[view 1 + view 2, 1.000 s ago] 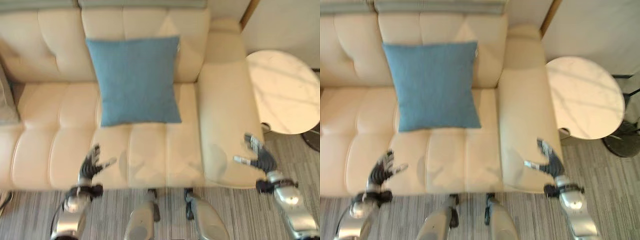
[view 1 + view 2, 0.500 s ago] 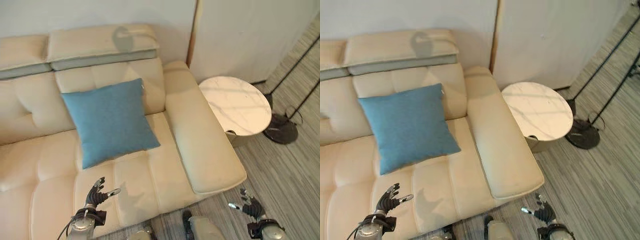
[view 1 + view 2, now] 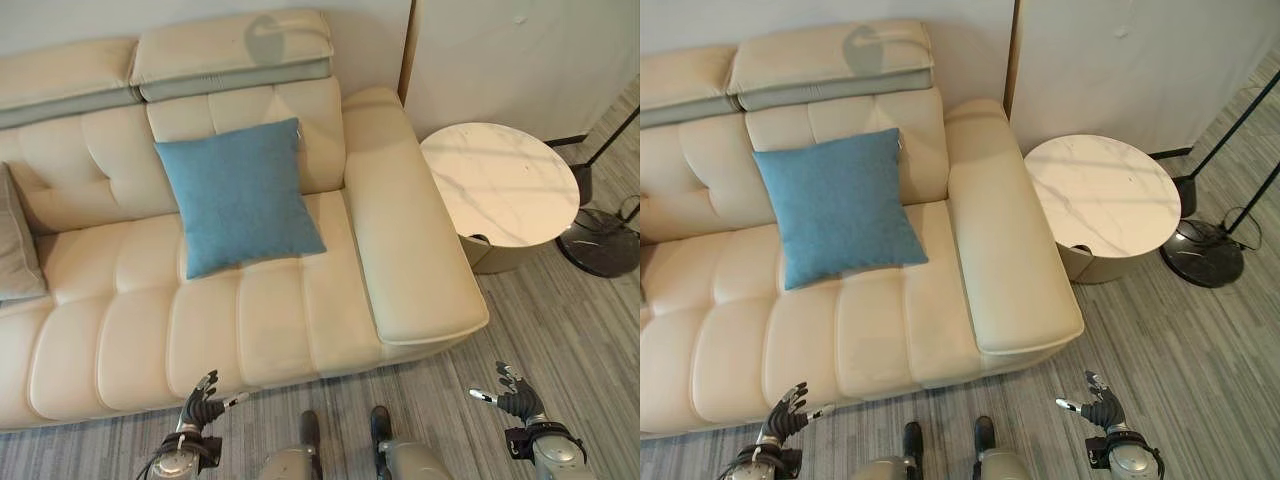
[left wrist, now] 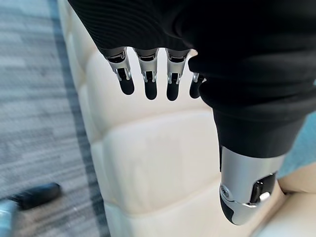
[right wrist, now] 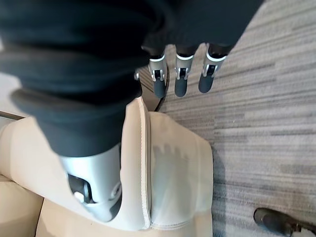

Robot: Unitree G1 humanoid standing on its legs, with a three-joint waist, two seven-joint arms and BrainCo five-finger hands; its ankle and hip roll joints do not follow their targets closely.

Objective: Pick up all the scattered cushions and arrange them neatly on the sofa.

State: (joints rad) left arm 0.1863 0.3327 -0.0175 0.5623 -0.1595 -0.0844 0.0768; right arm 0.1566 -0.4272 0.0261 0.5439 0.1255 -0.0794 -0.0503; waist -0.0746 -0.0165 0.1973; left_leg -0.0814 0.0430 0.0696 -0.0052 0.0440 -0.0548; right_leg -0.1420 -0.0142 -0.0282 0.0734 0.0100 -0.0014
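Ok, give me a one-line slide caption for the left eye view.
Blue cushion propped on the cream sofa, both hands open and empty above the floor.

Sofa (image 3: 260, 320): cream leather-like cover, smooth, soft sheen, stitched seams. Blue cushion (image 3: 240, 193): woven cloth, matt. Grey cushion (image 3: 17, 250): cloth, matt. Round side table (image 3: 497, 183): marble-look top, polished. Floor (image 3: 560, 330): striped grey carpet, matt, rough. Lamp base (image 3: 600, 247): dark, glossy.
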